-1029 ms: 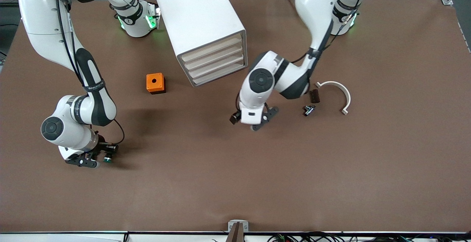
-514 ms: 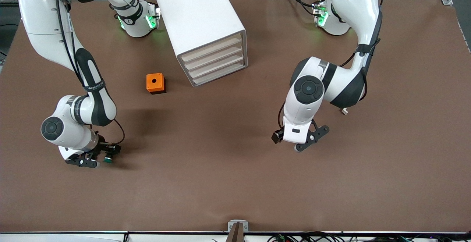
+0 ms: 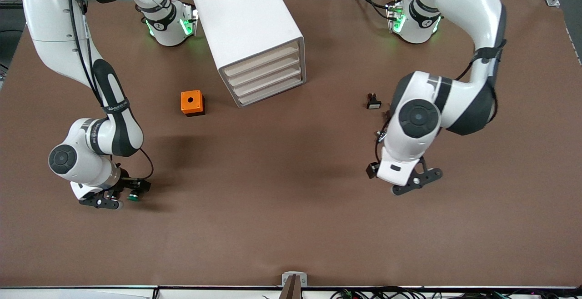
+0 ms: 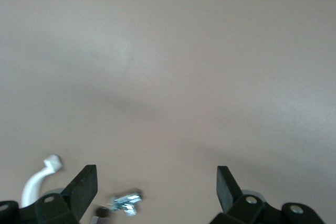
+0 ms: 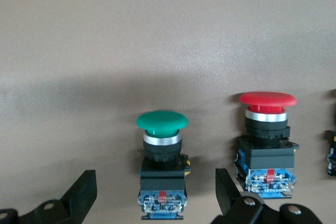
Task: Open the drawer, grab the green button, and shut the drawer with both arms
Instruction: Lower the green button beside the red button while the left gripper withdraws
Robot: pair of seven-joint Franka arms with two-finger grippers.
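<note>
The green-capped button [image 5: 161, 129] rests on the brown table between the fingers [image 5: 84, 187] of my right gripper [image 5: 156, 182], which is open and clear of it on both sides. In the front view the button [image 3: 133, 196] and right gripper [image 3: 129, 193] are at the right arm's end of the table, nearer the camera than the orange box. The white cabinet [image 3: 248, 22] has its bottom drawer [image 3: 273, 91] shut flush, like the three above. My left gripper [image 3: 416, 181] hangs open and empty over bare table at the left arm's end, its fingers [image 4: 86, 182] wide apart.
A red-capped button [image 5: 266, 129] lies beside the green one. An orange box [image 3: 192, 102] sits next to the cabinet. A small black part [image 3: 373, 101] lies by the left arm. The left wrist view shows a white curved piece [image 4: 37, 182] and a small metal part [image 4: 125, 202].
My right gripper has opened and let go of the green button. The left arm has swung from in front of the cabinet toward its own end of the table.
</note>
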